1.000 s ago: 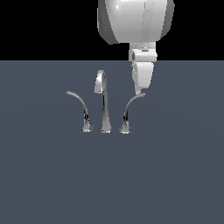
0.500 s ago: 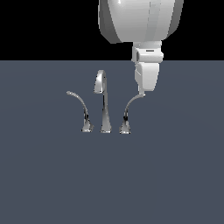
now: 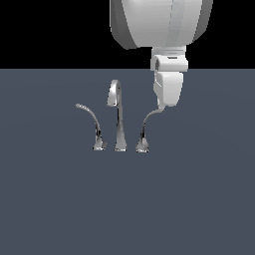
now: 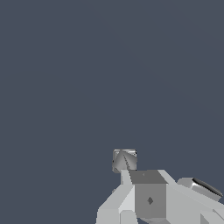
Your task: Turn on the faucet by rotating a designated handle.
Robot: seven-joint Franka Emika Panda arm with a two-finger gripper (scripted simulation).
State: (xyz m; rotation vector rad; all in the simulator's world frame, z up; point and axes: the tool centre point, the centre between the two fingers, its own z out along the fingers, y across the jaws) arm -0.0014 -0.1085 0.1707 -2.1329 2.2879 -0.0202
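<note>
Handle (image 3: 146,127) tip just under the end effector (image 3: 167,99), apparently touching.

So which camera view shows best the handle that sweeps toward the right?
The exterior view: the handle shows from its flared base up its whole curve, its tip meeting the claw. The wrist view shows only a small chrome piece beyond the claw, probably the same handle.

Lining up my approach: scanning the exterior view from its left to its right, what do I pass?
Lever sweeping left → spout → the handle, tip sweeping right → gripper over that tip.
</note>
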